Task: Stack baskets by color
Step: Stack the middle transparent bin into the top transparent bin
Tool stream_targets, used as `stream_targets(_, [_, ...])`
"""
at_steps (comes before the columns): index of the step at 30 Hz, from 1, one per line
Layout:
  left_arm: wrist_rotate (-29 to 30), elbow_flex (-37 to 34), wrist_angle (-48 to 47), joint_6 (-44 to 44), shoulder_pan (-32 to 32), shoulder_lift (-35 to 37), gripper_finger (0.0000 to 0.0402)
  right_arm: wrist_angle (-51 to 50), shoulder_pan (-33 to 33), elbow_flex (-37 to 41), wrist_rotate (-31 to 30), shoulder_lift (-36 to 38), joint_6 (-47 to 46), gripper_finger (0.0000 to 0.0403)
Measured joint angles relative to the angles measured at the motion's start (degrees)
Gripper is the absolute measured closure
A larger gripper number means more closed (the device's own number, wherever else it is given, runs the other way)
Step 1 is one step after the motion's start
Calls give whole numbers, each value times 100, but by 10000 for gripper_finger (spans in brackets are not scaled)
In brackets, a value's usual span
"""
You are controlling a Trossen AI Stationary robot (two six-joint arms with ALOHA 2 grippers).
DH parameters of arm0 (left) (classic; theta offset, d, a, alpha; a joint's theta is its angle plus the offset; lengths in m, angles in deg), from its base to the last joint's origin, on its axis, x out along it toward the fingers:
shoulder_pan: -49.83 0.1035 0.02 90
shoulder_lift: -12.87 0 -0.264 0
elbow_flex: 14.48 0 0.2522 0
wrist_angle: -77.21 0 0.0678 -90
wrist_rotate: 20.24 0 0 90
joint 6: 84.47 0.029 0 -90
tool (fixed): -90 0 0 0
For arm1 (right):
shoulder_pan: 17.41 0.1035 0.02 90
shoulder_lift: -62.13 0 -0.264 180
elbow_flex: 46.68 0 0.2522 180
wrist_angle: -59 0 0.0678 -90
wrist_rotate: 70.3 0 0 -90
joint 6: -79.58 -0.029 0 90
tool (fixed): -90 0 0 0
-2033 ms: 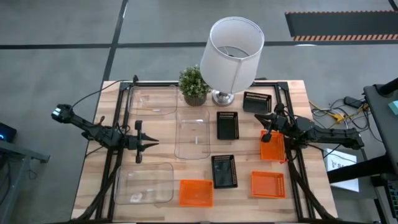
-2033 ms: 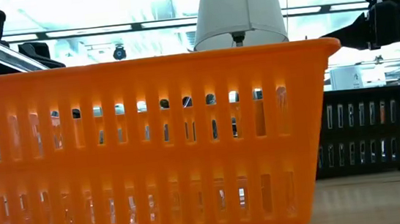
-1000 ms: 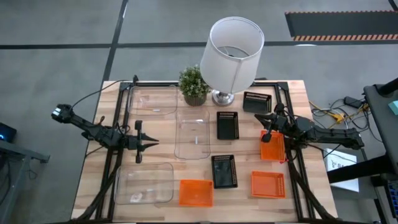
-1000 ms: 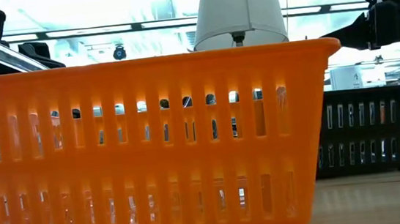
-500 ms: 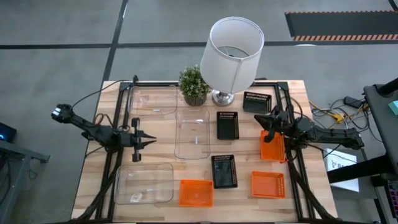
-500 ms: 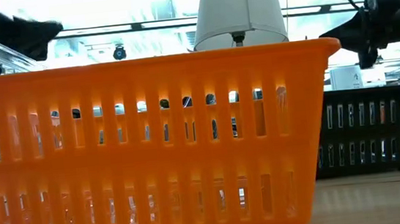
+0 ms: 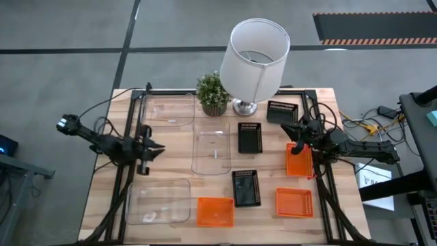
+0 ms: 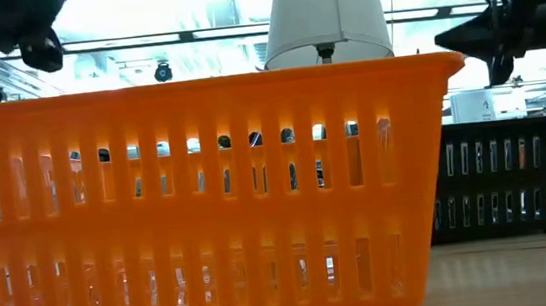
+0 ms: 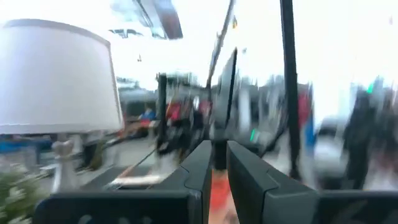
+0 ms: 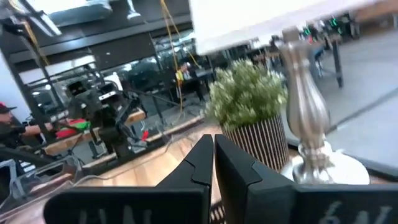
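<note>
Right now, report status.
Left gripper and right gripper shut, empty, above table. Orange baskets, black baskets unstacked. Lamp overhangs back.

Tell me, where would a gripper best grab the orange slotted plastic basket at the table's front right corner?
Probably one of the thin upright side walls of that small orange slotted plastic basket, pinched from straight above. It lies flat with its open side up and nothing inside or touching it, so the rim is exposed all round. The wall facing the shut right gripper looks nearest; the black slotted basket sits clear to one side.
</note>
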Motion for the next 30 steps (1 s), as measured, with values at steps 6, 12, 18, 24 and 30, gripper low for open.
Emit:
stream_targets(6, [-5,0,1166,-250,0,2,369,484,1,0,319,0,663,394])
stream_targets(12, [-4,5,1657,-252,2,-2,369,1030,0,0,836,0,1288,394])
stream_targets(18, [0,123,1629,-369,0,-98,369,1334,2,0,1197,7,1656,394])
stream_targets(24, [4,567,1653,-401,0,-583,369,1365,2,0,1196,7,1696,394])
stream_targets(30, [10,1320,1654,-399,2,-1534,369,1383,2,0,1192,7,1843,394])
